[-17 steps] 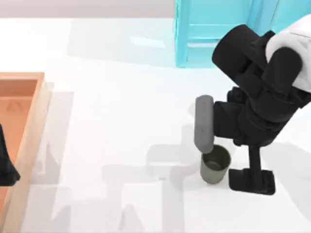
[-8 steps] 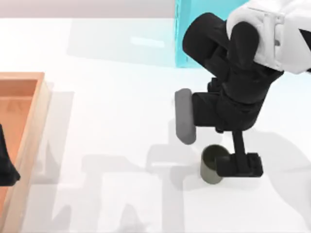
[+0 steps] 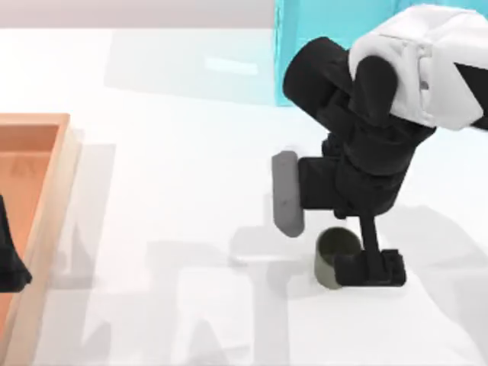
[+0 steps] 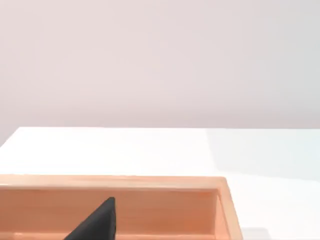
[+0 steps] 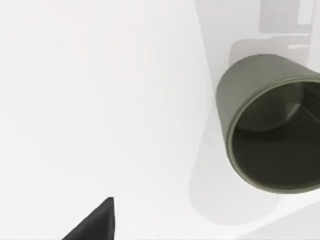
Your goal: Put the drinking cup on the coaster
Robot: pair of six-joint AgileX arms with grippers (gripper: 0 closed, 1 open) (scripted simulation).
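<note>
Item: drinking cup (image 3: 331,259), olive-grey, handleless, standing upright with its mouth up on the white worktop (image 3: 175,198), right of centre. I am judging it light, rigid, with a smooth matte wall that may slide; best taken across the wall near the rim.

Right gripper (image 3: 333,240): I am holding it spread wide over the cup, one finger (image 3: 287,194) beside it, the other at its rim; nothing grasped.

Left gripper (image 3: 11,255): parked over the wooden tray (image 3: 46,206); I cannot tell its state.
</note>
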